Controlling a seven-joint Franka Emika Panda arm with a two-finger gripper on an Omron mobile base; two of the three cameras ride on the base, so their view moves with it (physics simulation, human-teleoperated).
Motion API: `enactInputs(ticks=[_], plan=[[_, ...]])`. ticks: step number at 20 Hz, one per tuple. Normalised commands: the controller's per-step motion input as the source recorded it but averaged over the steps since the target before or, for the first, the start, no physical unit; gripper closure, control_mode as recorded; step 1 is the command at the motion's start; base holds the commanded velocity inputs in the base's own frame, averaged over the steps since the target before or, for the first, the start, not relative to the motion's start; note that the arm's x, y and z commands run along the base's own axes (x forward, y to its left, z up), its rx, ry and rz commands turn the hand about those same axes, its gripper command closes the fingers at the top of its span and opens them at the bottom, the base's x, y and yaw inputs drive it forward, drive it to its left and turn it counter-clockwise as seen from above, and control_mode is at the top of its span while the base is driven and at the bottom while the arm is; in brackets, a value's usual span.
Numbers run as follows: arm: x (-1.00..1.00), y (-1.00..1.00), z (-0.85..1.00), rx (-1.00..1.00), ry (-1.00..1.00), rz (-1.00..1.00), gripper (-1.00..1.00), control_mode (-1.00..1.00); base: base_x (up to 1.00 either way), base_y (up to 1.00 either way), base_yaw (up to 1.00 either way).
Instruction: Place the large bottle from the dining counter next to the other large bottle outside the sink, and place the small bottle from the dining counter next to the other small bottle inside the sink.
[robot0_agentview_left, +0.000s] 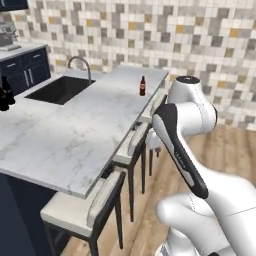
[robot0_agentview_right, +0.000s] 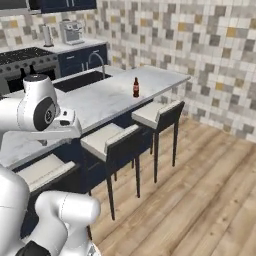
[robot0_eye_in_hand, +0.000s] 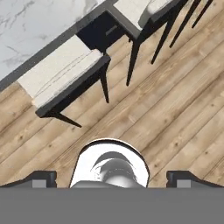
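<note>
Right now the dining counter (robot0_agentview_left: 65, 145) fills the left half of the left base view, a long white marble slab with soft grey veins over a navy base. Near its far edge, upper middle of that frame, the small bottle (robot0_agentview_left: 142, 86) stands upright, brown and glossy with a red label band. At the upper left, the sink (robot0_agentview_left: 60, 90) is a black rectangular recess with a curved steel faucet (robot0_agentview_left: 80, 64) arching over its back rim; I can't make out anything inside the basin. A dark glossy bottle shape (robot0_agentview_left: 5, 95) sits at the far left edge, partly cut off. Cream-cushioned stools (robot0_agentview_left: 82, 207) on thin black frames line the counter. In the hand view, the gripper (robot0_eye_in_hand: 112, 179) points at pale wood planks, tips spread wide, nothing between them.
</note>
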Motion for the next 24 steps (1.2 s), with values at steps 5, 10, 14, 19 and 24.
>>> enactInputs(ticks=[5,10,14,19,24], plan=[[0.00,0.00,0.00,0.00,0.00,0.00,-1.00,1.00,0.32,-1.00,0.26],[0.00,0.00,0.00,0.00,0.00,0.00,-1.00,1.00,0.99,-0.91,0.29],[0.00,0.00,0.00,0.00,0.00,0.00,-1.00,1.00,1.00,-0.76,0.44],[0.00,0.00,0.00,0.00,0.00,0.00,-1.00,1.00,0.90,-0.69,0.64],[0.00,0.00,0.00,0.00,0.00,0.00,-1.00,1.00,0.72,-0.86,0.54]])
